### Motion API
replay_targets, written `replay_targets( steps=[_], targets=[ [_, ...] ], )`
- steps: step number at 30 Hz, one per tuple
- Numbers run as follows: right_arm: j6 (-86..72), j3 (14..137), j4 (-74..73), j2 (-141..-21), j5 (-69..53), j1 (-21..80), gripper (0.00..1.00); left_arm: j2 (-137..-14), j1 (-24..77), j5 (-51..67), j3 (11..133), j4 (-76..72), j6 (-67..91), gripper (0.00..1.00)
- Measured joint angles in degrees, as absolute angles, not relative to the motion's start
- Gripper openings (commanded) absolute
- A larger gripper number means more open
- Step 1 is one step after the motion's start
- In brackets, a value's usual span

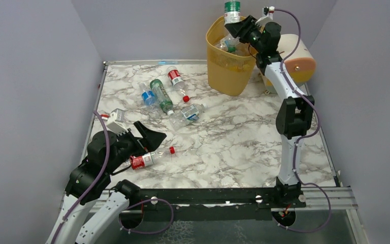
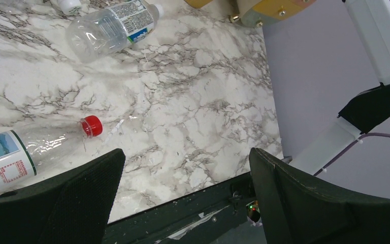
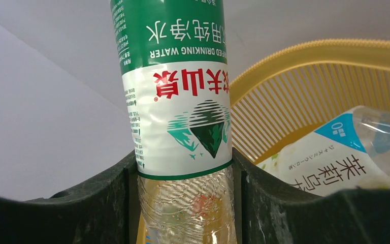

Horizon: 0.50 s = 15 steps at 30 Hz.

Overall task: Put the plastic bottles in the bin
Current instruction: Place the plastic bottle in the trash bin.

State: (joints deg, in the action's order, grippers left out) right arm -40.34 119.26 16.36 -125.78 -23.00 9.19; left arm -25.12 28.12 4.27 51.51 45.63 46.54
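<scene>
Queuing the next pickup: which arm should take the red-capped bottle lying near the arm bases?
Left. The left gripper, open, sits beside the red-capped bottle; the right gripper holds a green-label bottle over the bin.

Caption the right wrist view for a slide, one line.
Right gripper holds a green-labelled bottle above the yellow bin, where another bottle already lies.

Marbled table (image 1: 233,147), right fingers (image 1: 242,28) gripping a vertical green-labelled bottle (image 1: 232,9) over the yellow bin (image 1: 228,76), left fingers (image 1: 150,134) spread wide just beside a lying red-labelled bottle (image 1: 143,161), four bottles (image 1: 161,94) clustered mid-table, cream cylinder (image 1: 300,62) beside the bin.
</scene>
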Motion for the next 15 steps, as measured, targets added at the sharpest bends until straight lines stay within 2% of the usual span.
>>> replay_targets(
  steps=[2,4,7,8,15],
  targets=[
    [-41.34,119.83,16.69,-127.50,-23.62,9.19,0.66,-25.12,28.12,4.27,51.51,45.63,46.54,0.99],
    [-42.09,119.83,16.67,-128.64,-24.03,9.19,0.78,-25.12,28.12,4.25,51.51,45.63,46.54,0.99],
    [-42.54,119.63,16.58,-129.03,-24.58,9.19,0.91,-25.12,28.12,4.25,51.51,45.63,46.54,0.99],
    [-42.46,119.55,16.62,-128.99,-24.71,9.19,0.99,-25.12,28.12,4.25,51.51,45.63,46.54,0.99],
    [-38.87,114.41,14.72,-124.86,-24.43,9.19,1.00,-25.12,28.12,4.25,51.40,45.60,46.52,0.99]
  ],
)
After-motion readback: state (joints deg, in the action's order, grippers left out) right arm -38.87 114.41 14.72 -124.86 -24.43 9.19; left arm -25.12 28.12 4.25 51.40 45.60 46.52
